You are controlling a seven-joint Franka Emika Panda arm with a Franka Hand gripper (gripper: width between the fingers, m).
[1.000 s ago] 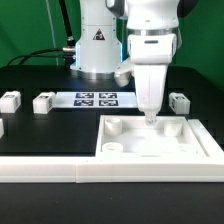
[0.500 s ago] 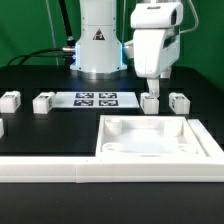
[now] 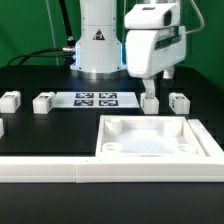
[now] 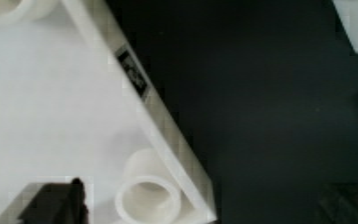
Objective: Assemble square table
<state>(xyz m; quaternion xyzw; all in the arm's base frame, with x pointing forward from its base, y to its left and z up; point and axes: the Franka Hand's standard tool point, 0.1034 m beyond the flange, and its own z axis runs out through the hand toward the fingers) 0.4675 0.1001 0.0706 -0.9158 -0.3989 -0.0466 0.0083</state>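
A robotics lab: black table [image 3: 50, 125], marker board [image 3: 97, 99], green backdrop [image 3: 25, 25], white arm base [image 3: 97, 45], cables [image 3: 35, 55].

a flat green backdrop [image 3: 30, 25] is filling the rear of the scene, evenly lit and casting no hard shadows. a matte black surface [image 3: 50, 135] is stretching across the room's working area and is picking up only a faint sheen; in the wrist view it is showing as a dark, blurred field [image 4: 265, 110]. black cables [image 3: 38, 55] are trailing along the far edge at the exterior view's left. the marker board [image 3: 97, 99] is lying flat towards the back. a long white border rail [image 3: 40, 170] is running along the near edge.
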